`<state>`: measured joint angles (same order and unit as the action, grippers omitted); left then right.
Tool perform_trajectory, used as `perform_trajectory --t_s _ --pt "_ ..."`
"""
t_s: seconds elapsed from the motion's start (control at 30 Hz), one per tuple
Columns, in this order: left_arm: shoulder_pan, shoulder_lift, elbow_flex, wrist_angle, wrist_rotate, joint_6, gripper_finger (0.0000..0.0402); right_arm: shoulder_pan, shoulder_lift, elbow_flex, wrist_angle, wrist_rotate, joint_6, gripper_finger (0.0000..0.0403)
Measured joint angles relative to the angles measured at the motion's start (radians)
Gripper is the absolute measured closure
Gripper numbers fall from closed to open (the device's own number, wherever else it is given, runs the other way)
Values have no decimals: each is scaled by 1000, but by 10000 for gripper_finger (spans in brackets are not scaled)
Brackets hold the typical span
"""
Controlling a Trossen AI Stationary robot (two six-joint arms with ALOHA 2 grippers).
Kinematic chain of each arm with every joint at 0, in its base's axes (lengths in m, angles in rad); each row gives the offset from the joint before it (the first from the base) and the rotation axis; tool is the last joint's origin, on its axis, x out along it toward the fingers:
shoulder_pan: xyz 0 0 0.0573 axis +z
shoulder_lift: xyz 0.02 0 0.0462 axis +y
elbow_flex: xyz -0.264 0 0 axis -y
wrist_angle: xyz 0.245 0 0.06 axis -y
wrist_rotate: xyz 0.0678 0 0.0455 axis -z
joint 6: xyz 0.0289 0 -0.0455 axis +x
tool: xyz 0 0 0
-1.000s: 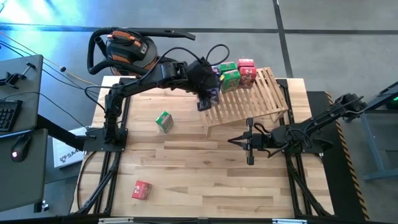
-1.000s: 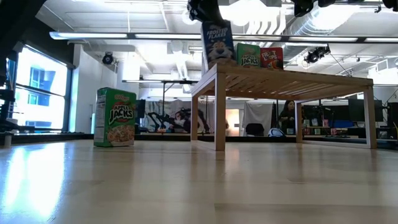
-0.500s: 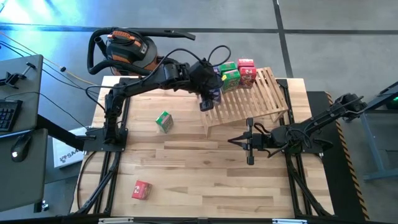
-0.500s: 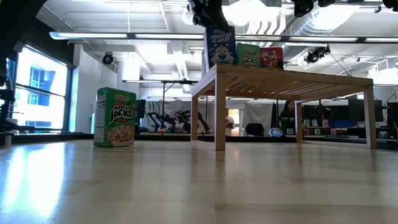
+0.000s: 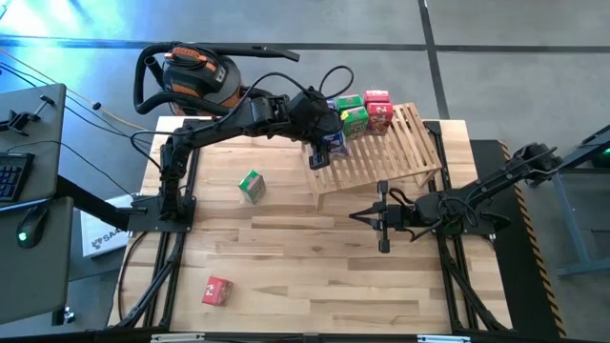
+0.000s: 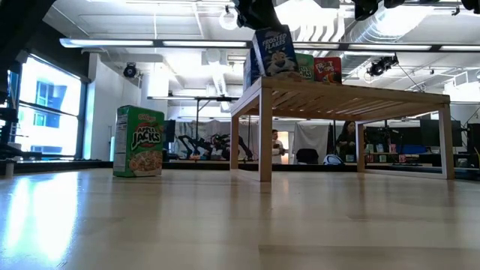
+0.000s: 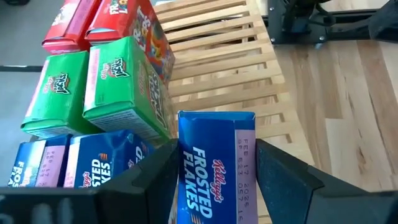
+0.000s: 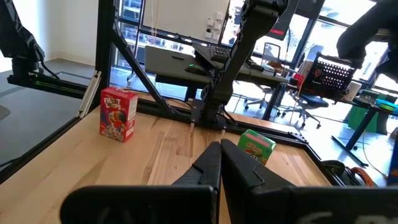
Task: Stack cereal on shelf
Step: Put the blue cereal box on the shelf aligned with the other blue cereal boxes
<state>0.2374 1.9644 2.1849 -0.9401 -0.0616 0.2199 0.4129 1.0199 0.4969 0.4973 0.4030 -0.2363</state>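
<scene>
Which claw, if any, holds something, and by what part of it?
The left claw brackets the blue Frosted Flakes box by its two broad faces on the shelf; whether it grips cannot be told. The right claw is shut on nothing.

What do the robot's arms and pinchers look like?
Both arms are black and thin, built from jointed tubes, each standing on a black frame bolted to the table. Black cables loop along the left arm. The left gripper and right gripper each end in two chunky, flat black fingers. No markings show.
</scene>
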Motion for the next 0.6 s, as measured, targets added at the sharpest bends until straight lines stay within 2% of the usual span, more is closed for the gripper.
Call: perform_trajectory --t_s 0.3,0.6 --pt "26 9 0 -44 -24 -34 208 0 0 0 0 -14 0 403" --pt "25 9 0 -43 -32 -32 169 0 0 0 0 -14 0 403"
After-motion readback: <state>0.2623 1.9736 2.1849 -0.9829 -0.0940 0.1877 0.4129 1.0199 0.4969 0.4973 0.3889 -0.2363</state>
